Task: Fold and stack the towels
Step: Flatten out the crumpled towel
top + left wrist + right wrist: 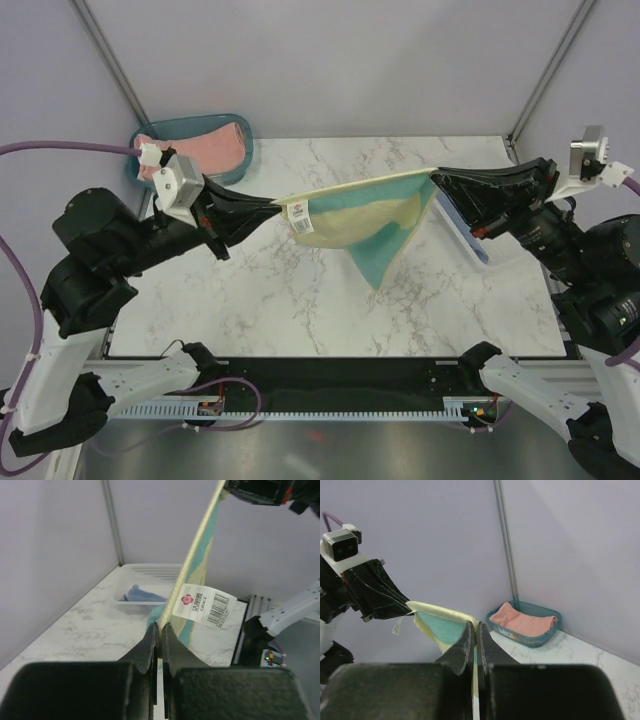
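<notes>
A pale yellow towel (345, 222) with a teal side hangs stretched in the air above the marble table. My left gripper (274, 208) is shut on its left corner, beside a white barcode label (205, 605). My right gripper (438, 182) is shut on the opposite corner. A teal fold droops between them toward the table (375, 262). Seen from the left wrist, the towel's edge (192, 560) runs up from my left gripper (160, 628); at the right wrist it (437, 617) runs left from my right gripper (474, 627). A salmon-pink towel (205, 148) (525, 621) lies in the teal bin. A light blue towel (140, 595) sits in the white basket.
The teal bin (240, 130) (547, 632) stands at the table's back left corner. The white perforated basket (150, 575) stands at the right edge, mostly hidden under my right arm in the top view. Metal frame posts and lilac walls enclose the table (300, 300).
</notes>
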You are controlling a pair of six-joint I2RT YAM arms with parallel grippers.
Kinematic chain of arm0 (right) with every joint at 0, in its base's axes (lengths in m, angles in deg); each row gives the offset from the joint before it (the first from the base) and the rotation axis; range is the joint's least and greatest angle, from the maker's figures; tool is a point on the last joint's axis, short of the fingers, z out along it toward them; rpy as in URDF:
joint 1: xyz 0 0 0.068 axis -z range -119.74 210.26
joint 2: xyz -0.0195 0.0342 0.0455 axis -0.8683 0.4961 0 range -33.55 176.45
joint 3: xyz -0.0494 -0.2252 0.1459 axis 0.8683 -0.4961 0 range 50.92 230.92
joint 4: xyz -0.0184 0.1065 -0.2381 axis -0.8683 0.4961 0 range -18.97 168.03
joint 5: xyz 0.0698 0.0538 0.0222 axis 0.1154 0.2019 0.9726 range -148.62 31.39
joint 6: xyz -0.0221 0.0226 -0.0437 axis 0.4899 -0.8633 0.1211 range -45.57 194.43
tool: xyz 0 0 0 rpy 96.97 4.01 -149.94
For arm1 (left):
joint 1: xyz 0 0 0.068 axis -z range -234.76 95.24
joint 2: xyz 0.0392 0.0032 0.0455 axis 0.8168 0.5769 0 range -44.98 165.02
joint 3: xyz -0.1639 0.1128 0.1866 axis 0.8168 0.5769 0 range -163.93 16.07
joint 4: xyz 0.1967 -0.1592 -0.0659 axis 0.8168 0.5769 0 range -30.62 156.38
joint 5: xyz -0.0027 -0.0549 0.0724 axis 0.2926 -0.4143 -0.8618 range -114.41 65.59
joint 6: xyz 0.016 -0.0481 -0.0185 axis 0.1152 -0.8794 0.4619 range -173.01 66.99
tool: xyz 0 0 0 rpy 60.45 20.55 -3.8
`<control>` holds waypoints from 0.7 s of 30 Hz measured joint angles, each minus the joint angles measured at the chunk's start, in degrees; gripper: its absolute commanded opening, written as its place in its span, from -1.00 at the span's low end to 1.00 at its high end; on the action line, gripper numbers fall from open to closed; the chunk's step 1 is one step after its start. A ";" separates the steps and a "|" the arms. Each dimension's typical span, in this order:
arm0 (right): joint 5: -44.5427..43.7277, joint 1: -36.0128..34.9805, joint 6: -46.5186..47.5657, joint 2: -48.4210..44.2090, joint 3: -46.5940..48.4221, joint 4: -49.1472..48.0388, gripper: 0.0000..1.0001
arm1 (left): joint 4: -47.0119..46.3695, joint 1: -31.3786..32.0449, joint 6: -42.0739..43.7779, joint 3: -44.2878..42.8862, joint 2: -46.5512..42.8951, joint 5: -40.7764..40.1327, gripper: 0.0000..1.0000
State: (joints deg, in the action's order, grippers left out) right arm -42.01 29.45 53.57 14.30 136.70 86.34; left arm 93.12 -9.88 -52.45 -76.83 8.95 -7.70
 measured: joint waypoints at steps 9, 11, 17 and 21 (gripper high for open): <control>-0.13 -0.09 -3.28 -1.25 -2.60 -1.46 -1.00 | 7.69 0.20 -2.62 -7.52 5.84 2.80 -0.96; -1.20 -0.09 -2.34 0.87 -2.58 -1.03 -1.00 | 9.53 0.22 -2.16 -8.61 8.09 -0.59 -0.95; -5.51 0.46 3.06 14.49 -2.49 0.04 -1.00 | 11.67 -3.15 1.05 -6.91 16.74 -12.09 -0.96; -3.26 4.33 4.31 27.32 -4.81 -2.58 -1.00 | 9.46 -12.44 1.14 -3.48 25.77 -12.17 -0.96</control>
State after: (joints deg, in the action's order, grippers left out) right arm -45.27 33.78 57.87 41.62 131.89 83.76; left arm 102.58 -22.32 -51.32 -80.30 34.72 -19.88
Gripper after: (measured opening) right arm 0.017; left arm 0.042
